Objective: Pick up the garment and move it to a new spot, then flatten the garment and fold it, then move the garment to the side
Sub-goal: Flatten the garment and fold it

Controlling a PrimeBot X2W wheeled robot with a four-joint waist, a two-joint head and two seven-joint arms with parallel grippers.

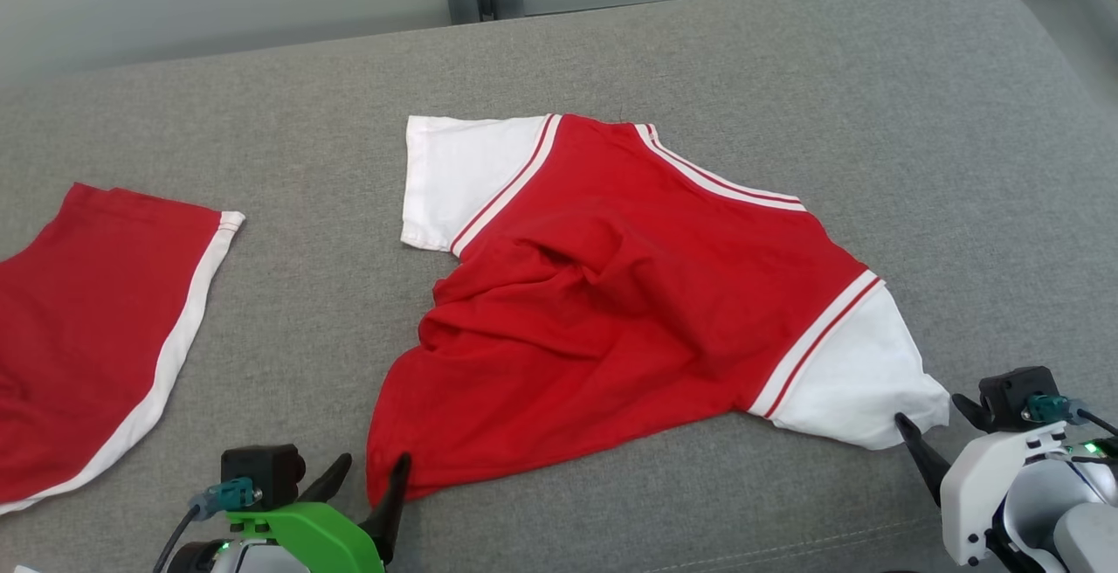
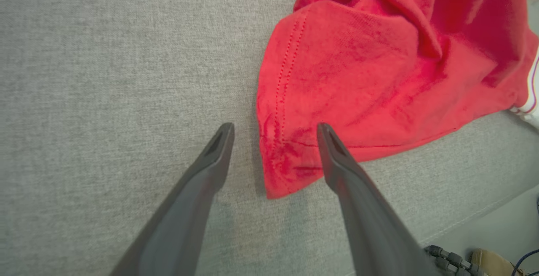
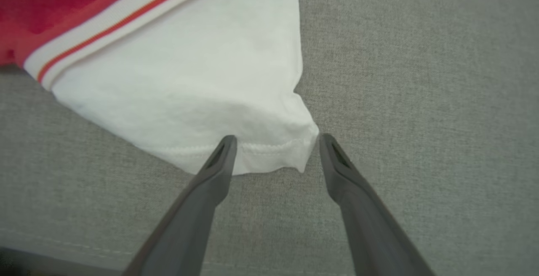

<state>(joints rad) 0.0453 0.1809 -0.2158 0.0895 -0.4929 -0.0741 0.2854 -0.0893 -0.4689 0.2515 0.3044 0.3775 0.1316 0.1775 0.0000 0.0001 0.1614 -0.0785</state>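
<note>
Locate the garment (image 1: 629, 293) near the middle of the grey cushion (image 1: 873, 75). The cushion is a broad upholstered pad in a coarse woven fabric, with a rounded far corner and a stitched seam along its near edge. The garment is a short-sleeved shirt in soft red knit with two plain white sleeves, each joined to the body by a white band carrying a thin red stripe. It lies mostly spread out but not flat, and you will see deep rumpled folds bunched across the centre of the red body. Check the left hand (image 1: 374, 461), which has a green housing. Its two long, dark, tapered fingers (image 2: 210, 162) stand apart, and in the left wrist view the near hem corner of the red body sits between their tips. That corner is pointed, creased and finished with a double row of stitching. Check the right hand (image 1: 930, 411), which has a white housing. Its fingers (image 3: 353, 192) are likewise spread, with nothing gripped. In the right wrist view the stitched cuff of the nearer white sleeve lies between the tips, and one tip overlaps the cuff edge. Whether either hand touches the cloth cannot be told. Note a second red piece (image 1: 87, 337) with a white edge stripe, which lies flat at the cushion's left side, well apart from the shirt.
</note>
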